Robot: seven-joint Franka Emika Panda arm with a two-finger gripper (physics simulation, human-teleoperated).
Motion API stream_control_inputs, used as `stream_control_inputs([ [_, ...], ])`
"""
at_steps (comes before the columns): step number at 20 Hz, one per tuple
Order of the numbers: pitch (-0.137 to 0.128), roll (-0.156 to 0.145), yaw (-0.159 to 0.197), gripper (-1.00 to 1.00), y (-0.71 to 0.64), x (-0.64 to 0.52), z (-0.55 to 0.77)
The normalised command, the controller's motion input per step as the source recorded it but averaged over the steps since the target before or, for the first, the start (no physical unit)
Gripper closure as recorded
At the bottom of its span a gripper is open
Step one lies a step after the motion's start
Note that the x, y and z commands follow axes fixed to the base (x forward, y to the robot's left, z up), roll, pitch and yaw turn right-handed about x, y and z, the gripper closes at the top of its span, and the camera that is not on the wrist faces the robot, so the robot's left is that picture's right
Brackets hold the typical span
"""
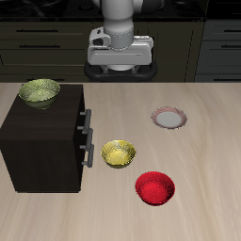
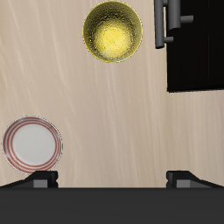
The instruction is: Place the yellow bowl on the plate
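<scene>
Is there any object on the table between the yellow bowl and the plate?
No. Between the yellow bowl and the plate there is only bare table; both the exterior and the wrist view show this.

Pale wood-grain bench (image 1: 202, 141), matt; glossy, speckled golden yellow bowl (image 1: 119, 152); plate (image 1: 169, 118) smooth, pale centre, reddish rim; shiny red bowl (image 1: 155, 187); dark matt cabinet (image 1: 42, 141) with dull grey metal-looking handles (image 1: 88, 136).
</scene>
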Motion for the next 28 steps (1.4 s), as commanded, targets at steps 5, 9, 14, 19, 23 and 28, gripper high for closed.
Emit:
stream_control_inputs([
  [5, -0.008, -0.043, 0.067, -1.00, 0.00, 0.45, -0.10],
  [9, 0.017, -0.011, -0.001, -1.00, 0.01, 0.31, -0.06],
  [14, -0.013, -0.008, 0.017, -1.00, 0.11, 0.45, 0.06],
  [19, -0.007, 0.008, 0.015, -1.00, 0.28, 0.41, 0.03],
  [23, -0.001, 0.022, 0.000, -1.00, 0.22, 0.37, 0.02],
  [28, -0.012, -0.005, -0.005, -1.00, 0.14, 0.34, 0.10],
])
